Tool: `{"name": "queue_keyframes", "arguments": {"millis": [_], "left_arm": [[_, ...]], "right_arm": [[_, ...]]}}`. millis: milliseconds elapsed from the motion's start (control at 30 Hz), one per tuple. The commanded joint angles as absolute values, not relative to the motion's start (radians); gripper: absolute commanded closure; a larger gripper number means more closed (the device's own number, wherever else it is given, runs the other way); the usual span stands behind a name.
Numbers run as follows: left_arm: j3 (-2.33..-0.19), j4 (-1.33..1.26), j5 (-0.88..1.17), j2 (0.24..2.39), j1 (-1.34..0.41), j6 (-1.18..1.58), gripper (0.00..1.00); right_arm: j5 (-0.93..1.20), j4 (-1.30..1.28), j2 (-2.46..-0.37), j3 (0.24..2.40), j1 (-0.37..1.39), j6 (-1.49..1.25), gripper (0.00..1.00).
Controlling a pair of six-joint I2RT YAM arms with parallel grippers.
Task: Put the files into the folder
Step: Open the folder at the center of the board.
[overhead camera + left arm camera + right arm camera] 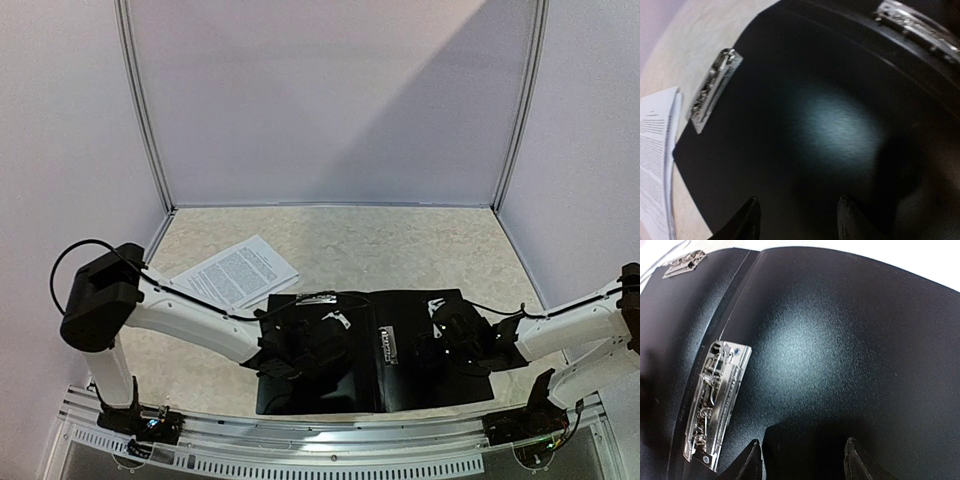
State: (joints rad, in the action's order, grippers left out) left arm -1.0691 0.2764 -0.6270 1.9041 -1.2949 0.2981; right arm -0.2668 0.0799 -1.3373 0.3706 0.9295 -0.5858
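Note:
The black folder (400, 375) lies open and flat near the table's front edge, both panels showing. The files (237, 270), white printed sheets, lie on the table just beyond its far left corner. My left gripper (320, 340) hovers over the left panel. In the left wrist view it (799, 212) is open, with nothing between the fingers above the folder (830, 120); the files (655, 150) show at the left edge. My right gripper (450, 335) is over the right panel, also open (802, 455) and empty above the folder (850, 340).
A metal clip (715, 400) sits by the spine, left of my right fingers. A second clip (715, 90) is fixed at the left panel's far edge. White walls enclose the speckled tabletop (400, 250) at the back and sides.

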Motion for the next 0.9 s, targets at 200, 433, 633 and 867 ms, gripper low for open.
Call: {"name": "queue_keyframes", "arguments": {"millis": [200, 433, 633, 867], "left_arm": [[-0.977, 0.083, -0.21, 1.883, -1.213, 0.266, 0.58], [-0.85, -0.016, -0.114, 1.831, -1.149, 0.352, 0.61], [-0.806, -0.054, -0.1, 1.791, -1.149, 0.409, 0.61], [-0.879, -0.041, -0.108, 1.762, -1.145, 0.403, 0.6]], "right_arm": [[-0.107, 0.059, -1.502, 0.402, 0.874, -0.58, 0.46], [-0.027, 0.086, -1.639, 0.499, 0.862, -0.562, 0.56], [0.067, 0.061, -1.756, 0.629, 0.862, -0.528, 0.59], [0.075, 0.028, -1.833, 0.721, 0.851, -0.506, 0.61]]}}
